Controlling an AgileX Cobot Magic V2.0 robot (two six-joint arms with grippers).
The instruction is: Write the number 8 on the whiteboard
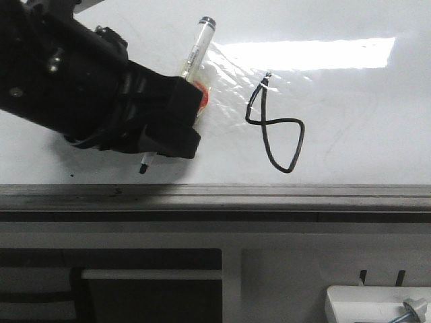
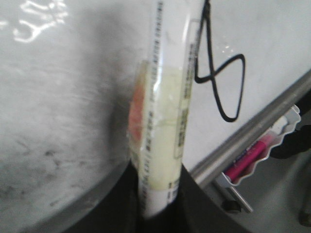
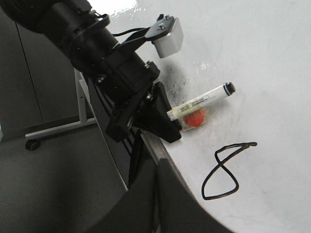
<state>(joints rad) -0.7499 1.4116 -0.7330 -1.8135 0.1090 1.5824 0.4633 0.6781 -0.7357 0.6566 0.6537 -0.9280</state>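
The whiteboard (image 1: pixel 350 101) stands upright, with a grey metal tray ledge (image 1: pixel 269 195) along its bottom edge. The number 8 (image 1: pixel 276 134) is a thin black tilted figure, right of centre; it also shows in the left wrist view (image 2: pixel 226 82) and the right wrist view (image 3: pixel 222 172). My left gripper (image 1: pixel 180 124) is shut on a pale marker (image 1: pixel 195 50) with a red-orange patch (image 1: pixel 202 95). The marker's black tip (image 1: pixel 143 167) is near the ledge, left of the 8 and apart from it. My right gripper (image 3: pixel 158 196) shows dark fingers pressed together over the board's edge, holding nothing.
A white tray (image 2: pixel 286 127) with a pink marker (image 2: pixel 248 158) sits beyond the ledge; a white tray (image 1: pixel 377 303) shows at the lower right of the front view. A grey stand with a caster (image 3: pixel 33 144) is on the floor beside the board.
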